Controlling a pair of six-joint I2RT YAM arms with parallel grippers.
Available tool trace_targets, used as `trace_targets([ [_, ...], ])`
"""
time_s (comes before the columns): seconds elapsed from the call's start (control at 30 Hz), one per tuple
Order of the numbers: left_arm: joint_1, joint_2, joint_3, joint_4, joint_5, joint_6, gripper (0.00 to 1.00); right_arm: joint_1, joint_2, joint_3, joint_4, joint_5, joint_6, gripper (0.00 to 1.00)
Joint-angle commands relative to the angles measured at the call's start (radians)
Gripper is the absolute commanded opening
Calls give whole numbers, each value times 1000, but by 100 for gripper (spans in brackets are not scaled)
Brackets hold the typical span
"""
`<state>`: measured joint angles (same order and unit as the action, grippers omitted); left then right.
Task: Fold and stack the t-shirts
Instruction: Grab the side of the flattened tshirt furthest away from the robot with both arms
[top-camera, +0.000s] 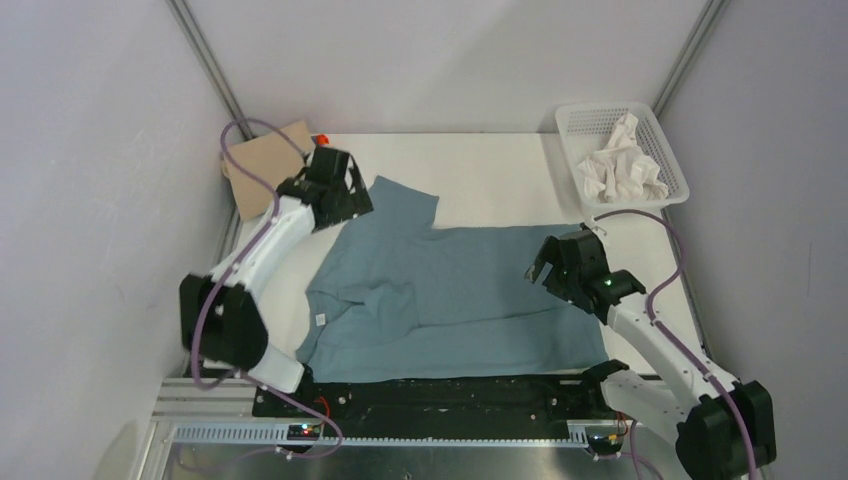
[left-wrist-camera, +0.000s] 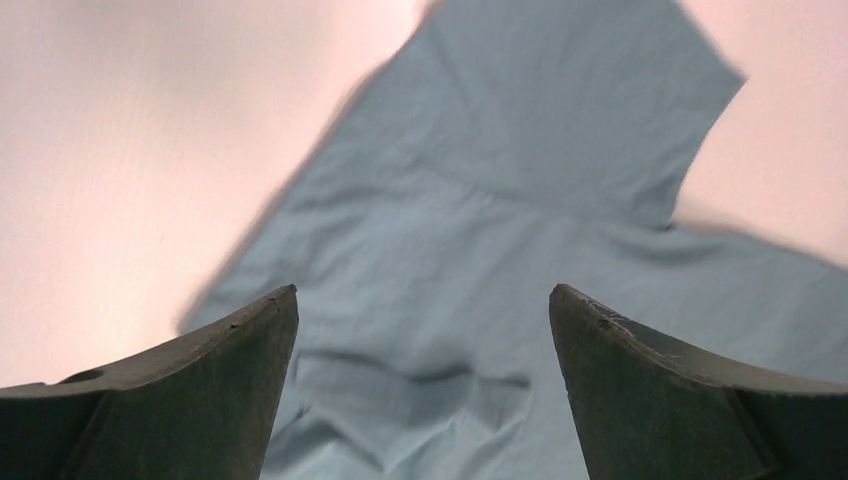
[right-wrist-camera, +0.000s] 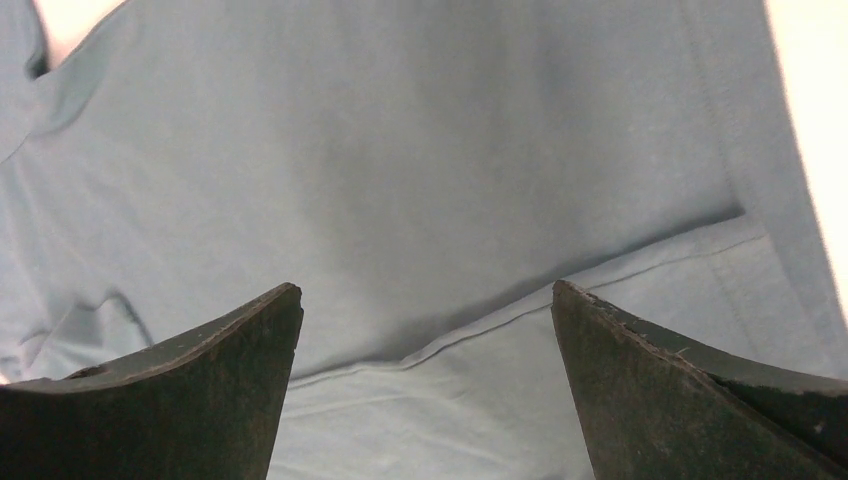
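1. Top external: the slate blue-grey t-shirt (top-camera: 470, 290) lies spread across the middle of the desk (top-camera: 490, 165). It is rumpled near its neck label (top-camera: 320, 320), so folding looks not yet begun.
   - The left tool (top-camera: 345, 205) hangs over the far-left sleeve and the right tool (top-camera: 543, 265) over the cloth's right part, each likely placed to take an edge.
   - A tan t-shirt (top-camera: 262, 165), folded, sits at the far-left corner, probably as the stack.
   - A white basket (top-camera: 670, 140) holding crumpled white cloth (top-camera: 622, 165) stands far right, apart from the shirt.
   - Nothing appears to block either arm.
2. Left wrist: the fingers (left-wrist-camera: 200, 380) are spread wide and empty above the blurred sleeve (left-wrist-camera: 570, 100).
3. Right wrist: this tool is likewise spread and holds nothing. It is above a hem seam (right-wrist-camera: 640, 262), where one layer overlaps another.
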<state>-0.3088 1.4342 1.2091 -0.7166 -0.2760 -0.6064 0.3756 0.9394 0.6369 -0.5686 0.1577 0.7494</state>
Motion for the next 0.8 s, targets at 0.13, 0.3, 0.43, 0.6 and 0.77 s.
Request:
trace_targets([
  [0.13, 93, 522, 559, 98, 260, 221, 100, -73, 94, 77, 125, 44, -95, 99],
  [0.3, 143, 780, 814, 97, 392, 242, 100, -84, 124, 79, 128, 25, -120, 99],
  [0.43, 154, 926, 979, 99, 375, 200, 98, -88, 152, 78, 120, -3, -121, 99],
  [0.6, 164, 1065, 1101, 100, 439, 115, 98, -90, 176, 78, 115, -27, -126, 100],
  [0.77, 163, 1130, 1103, 101, 533, 51, 98, -90, 170, 78, 115, -16, -140, 100],
])
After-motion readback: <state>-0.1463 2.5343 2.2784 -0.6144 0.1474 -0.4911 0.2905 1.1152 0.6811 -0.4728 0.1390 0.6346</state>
